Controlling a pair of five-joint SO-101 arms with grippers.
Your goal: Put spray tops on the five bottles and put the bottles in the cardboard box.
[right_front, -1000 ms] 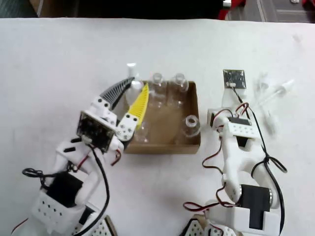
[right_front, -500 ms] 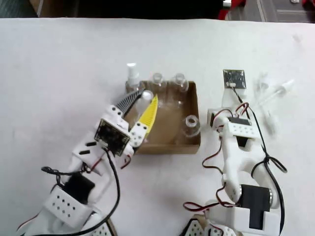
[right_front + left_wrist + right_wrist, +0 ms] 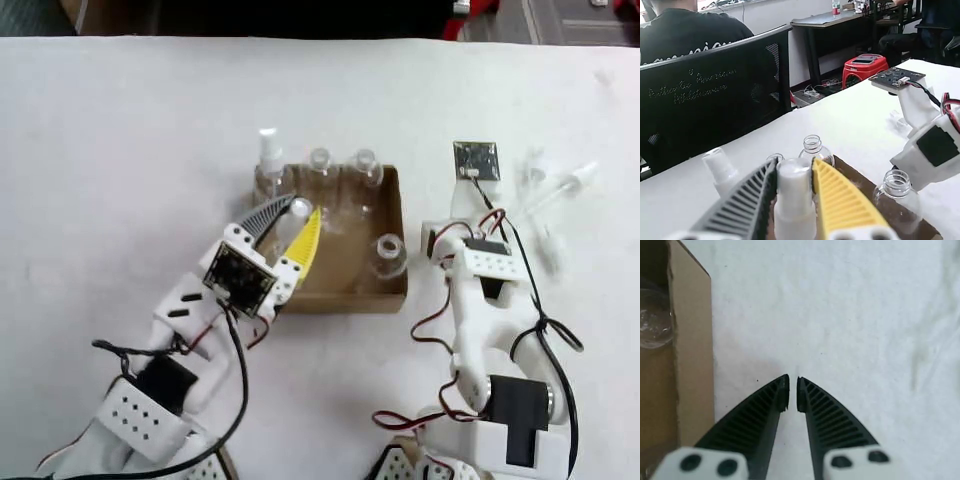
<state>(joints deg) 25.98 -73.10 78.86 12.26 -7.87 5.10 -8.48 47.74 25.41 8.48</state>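
Spray-topped bottle (image 3: 794, 197) between left fingers (image 3: 842, 200)

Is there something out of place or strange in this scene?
Yes. Three bottles stand in the cardboard box with open necks, while spray tops lie loose on the table beside the right arm.

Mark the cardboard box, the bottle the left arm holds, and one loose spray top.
cardboard box (image 3: 350, 298), high view, near wall.
held bottle (image 3: 794, 185), left wrist view, its white spray top.
loose spray top (image 3: 583, 174), high view, its head.
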